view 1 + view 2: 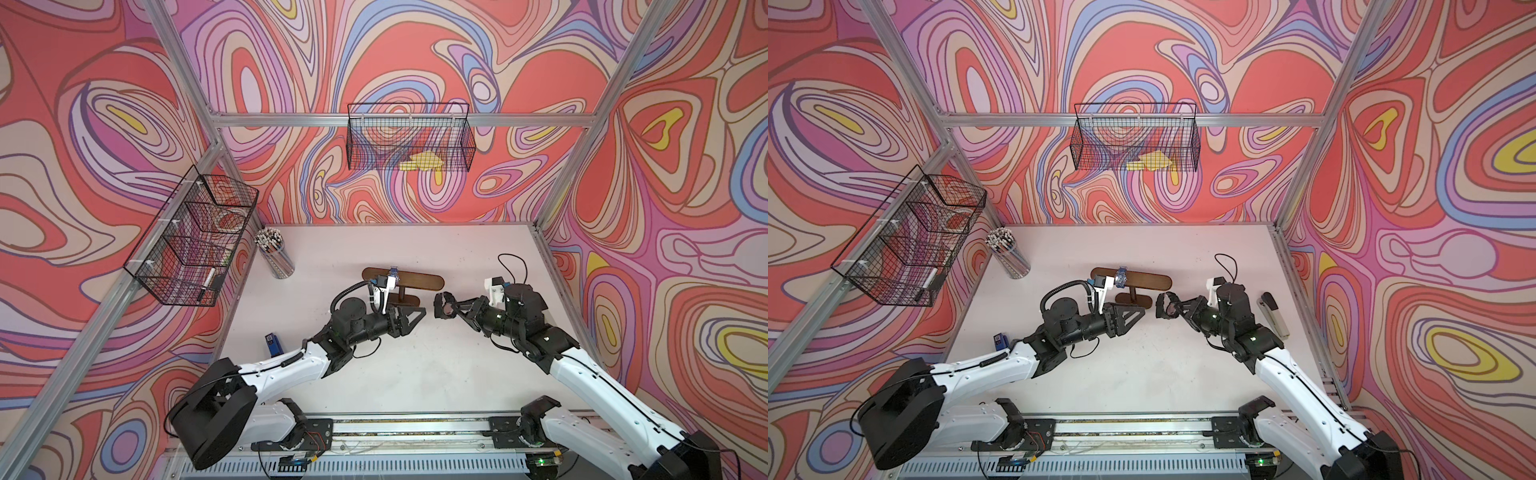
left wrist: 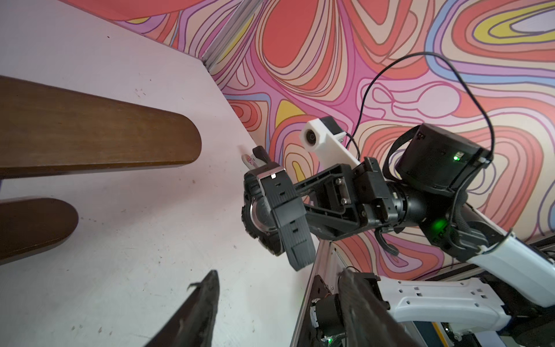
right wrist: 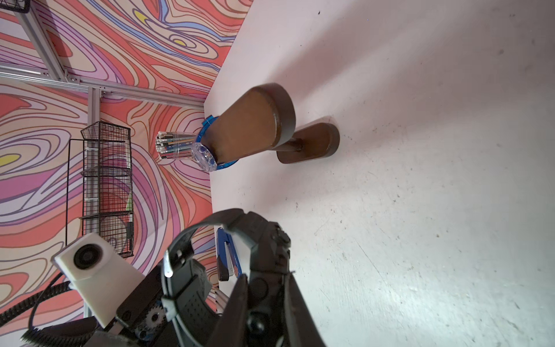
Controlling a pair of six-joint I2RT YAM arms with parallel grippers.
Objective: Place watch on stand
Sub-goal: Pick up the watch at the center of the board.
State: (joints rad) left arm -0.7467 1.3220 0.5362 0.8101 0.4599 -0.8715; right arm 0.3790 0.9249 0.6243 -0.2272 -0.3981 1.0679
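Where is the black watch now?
In both top views the black watch is mid-table, held by the right gripper, just off the stand's right end.

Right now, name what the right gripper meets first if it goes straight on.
Likely the left gripper, with the held watch leading the right gripper. Height is unclear; it might pass underneath.

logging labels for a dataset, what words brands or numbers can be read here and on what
None can be read.
black watch: case back too blurred to read.
blue stapler: any label too small.
blue watch on the stand: no legible marks.
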